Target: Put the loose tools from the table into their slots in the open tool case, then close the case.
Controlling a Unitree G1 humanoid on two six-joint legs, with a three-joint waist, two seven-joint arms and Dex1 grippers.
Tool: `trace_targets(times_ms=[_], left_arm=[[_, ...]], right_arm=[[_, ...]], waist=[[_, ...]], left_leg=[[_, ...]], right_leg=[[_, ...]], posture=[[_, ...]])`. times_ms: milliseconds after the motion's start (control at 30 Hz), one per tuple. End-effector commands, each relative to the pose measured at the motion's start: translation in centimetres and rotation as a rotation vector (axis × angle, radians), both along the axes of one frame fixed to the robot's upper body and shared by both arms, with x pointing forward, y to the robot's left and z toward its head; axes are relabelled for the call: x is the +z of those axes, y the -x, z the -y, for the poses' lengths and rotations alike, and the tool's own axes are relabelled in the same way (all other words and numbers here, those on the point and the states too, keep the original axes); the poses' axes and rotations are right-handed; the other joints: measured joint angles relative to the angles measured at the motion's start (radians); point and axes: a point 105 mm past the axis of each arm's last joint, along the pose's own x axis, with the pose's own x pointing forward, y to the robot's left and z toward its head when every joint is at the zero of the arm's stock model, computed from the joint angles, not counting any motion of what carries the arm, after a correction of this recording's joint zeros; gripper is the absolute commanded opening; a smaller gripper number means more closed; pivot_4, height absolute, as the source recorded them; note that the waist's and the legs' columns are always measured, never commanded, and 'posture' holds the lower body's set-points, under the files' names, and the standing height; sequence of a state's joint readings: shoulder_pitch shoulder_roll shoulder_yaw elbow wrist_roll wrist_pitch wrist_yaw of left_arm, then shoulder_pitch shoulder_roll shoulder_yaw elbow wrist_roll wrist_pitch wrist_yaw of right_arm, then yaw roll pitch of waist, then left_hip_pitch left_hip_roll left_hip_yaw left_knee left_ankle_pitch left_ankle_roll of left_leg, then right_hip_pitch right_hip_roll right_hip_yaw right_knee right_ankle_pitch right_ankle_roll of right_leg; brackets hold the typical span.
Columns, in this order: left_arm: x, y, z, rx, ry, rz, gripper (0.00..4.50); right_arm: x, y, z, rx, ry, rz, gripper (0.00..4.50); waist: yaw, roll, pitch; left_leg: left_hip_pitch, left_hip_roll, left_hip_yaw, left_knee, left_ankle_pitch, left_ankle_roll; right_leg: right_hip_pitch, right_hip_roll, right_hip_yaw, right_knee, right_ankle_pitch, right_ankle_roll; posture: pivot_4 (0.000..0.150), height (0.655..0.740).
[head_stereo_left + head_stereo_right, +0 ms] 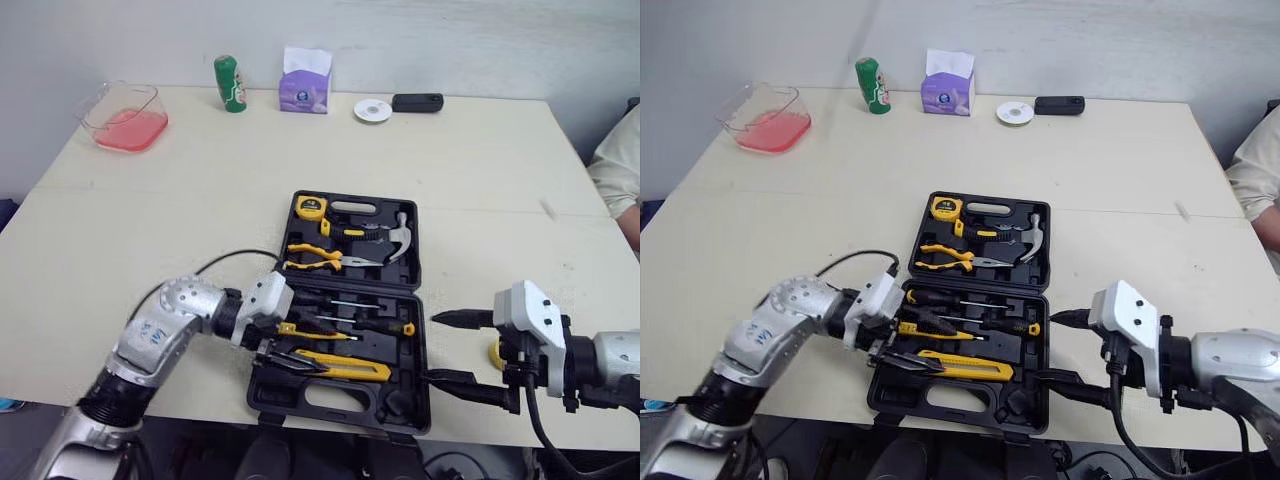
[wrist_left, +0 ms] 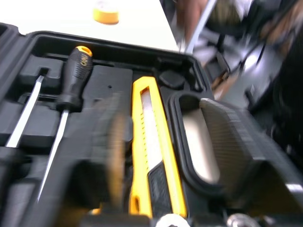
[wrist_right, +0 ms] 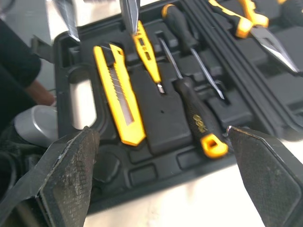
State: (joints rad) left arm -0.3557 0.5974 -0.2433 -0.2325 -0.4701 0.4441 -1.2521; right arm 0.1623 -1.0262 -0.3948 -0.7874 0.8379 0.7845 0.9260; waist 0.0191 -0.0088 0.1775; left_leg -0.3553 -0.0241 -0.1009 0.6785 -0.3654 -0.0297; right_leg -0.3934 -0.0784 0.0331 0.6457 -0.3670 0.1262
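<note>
Lying open in the middle of the pale wooden table is the black plastic tool case, with its near edge at the table's edge. Most slots look full. The far half holds a yellow tape measure, yellow-handled pliers and a silver hammer. The near half holds black-handled screwdrivers, a small yellow screwdriver and a long yellow box knife.

The left tool hangs low over the near half. Its fingers are apart and hold nothing. The fingertips are right at the end of the long yellow box knife, so I think it is there to grip that one.

The right tool waits just beside the case's right side, spread wide and holding nothing. I think it is ready to help with the lid or to fetch the small yellow round thing on the table beside it.

That round thing is half hidden by the right tool, so I cannot tell what it is. A person's pale sleeve is cut off at the table's right edge.
</note>
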Motion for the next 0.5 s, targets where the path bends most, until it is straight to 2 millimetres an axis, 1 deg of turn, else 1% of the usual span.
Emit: trace_targets(times_ms=[33, 67, 100, 167, 300, 433, 500], left_arm=[[-0.4, 0.3, -0.1, -0.034, -0.020, 0.059, 0.90], [-0.7, 0.5, -0.1, -0.046, -0.030, 0.065, 0.38], [-0.9, 0.6, -0.2, -0.057, -0.038, 0.068, 0.07], [-1.4, 0.6, -0.1, -0.057, -0.050, 0.072, 0.07], [-3.3, 0.2, -0.4, -0.068, -0.159, 0.112, 0.07], [-4.1, 0.5, -0.8, -0.095, -0.229, 0.101, 0.07], [-4.9, 0.5, -1.2, -0.101, -0.296, 0.123, 0.07]], right_arm=[[0.5, 0.5, -0.5, 0.040, 0.005, 0.016, 4.50], [0.4, 0.5, -0.5, 0.041, 0.007, 0.016, 4.50], [0.4, 0.5, -0.5, 0.040, 0.007, 0.015, 4.50], [0.4, 0.4, -0.5, 0.040, 0.010, 0.018, 4.50], [0.4, 0.4, -0.6, 0.042, 0.013, 0.025, 4.50], [0.4, 0.2, -0.5, 0.030, 0.015, 0.044, 4.50], [0.3, 0.1, -0.5, 0.023, 0.014, 0.049, 4.50]], waist=[[0.003, 0.000, 0.000], [0.003, 0.000, 0.000], [0.004, 0.000, 0.000], [0.005, 0.000, 0.000], [0.004, 0.000, 0.000], [0.004, 0.000, 0.000], [0.003, 0.001, -0.001]], left_leg=[[0.000, 0.000, 0.000, 0.000, 0.000, 0.000], [0.000, 0.000, 0.000, 0.000, 0.000, 0.000], [0.000, 0.000, 0.000, 0.000, 0.000, 0.000], [0.000, 0.000, 0.000, 0.000, 0.000, 0.001], [0.000, 0.000, 0.000, 0.000, 0.000, 0.001], [0.000, -0.001, 0.000, 0.000, 0.000, 0.001], [0.001, 0.000, 0.000, 0.000, 0.000, 0.001]], right_leg=[[0.000, 0.000, 0.000, 0.000, 0.000, 0.000], [0.000, 0.000, 0.000, 0.000, 0.000, 0.000], [0.000, 0.000, 0.000, 0.000, 0.000, 0.000], [0.000, 0.000, 0.000, 0.000, 0.000, 0.000], [0.000, 0.000, 0.000, 0.000, 0.000, 0.000], [0.000, 0.000, 0.000, 0.000, 0.000, 0.000], [0.000, 0.000, 0.000, 0.000, 0.000, 0.000]], posture=[[0.150, 0.7400], [0.150, 0.7400], [0.150, 0.7400], [0.150, 0.7400], [0.150, 0.7400], [0.150, 0.7400], [0.150, 0.7400]])
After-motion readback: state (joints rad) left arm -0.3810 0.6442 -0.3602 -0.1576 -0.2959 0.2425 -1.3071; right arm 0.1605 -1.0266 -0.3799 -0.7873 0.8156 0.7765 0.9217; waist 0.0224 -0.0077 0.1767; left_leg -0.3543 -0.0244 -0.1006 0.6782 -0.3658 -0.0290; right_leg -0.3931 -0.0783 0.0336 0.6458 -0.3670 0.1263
